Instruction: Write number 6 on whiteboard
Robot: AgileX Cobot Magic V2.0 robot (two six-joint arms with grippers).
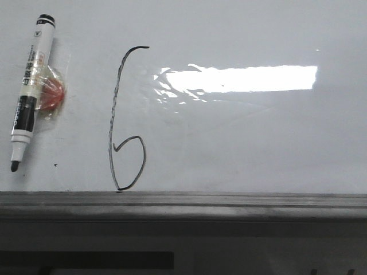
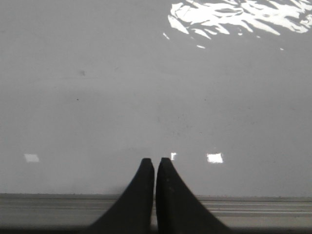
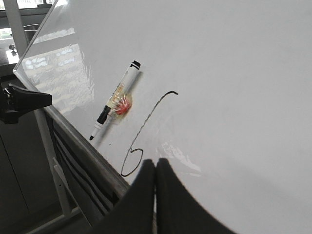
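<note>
The number 6 (image 1: 123, 123) stands in thin black line on the whiteboard (image 1: 258, 137), left of the bright light reflection; its loop ends at the grey frame strip (image 1: 229, 200). It also shows in the right wrist view (image 3: 144, 134). A black and white marker (image 1: 31, 86) lies uncapped on the board to the left of the 6, with a red blob in clear wrap beside it; it also shows in the right wrist view (image 3: 114, 107). My left gripper (image 2: 155, 163) is shut and empty over bare board. My right gripper (image 3: 155, 165) is shut and empty, away from the 6.
A tiny black dot (image 1: 55, 165) sits on the board to the right of the marker's tip. In the right wrist view a dark arm part (image 3: 22, 102) shows past the board's left edge, with a stand leg (image 3: 53, 185) below.
</note>
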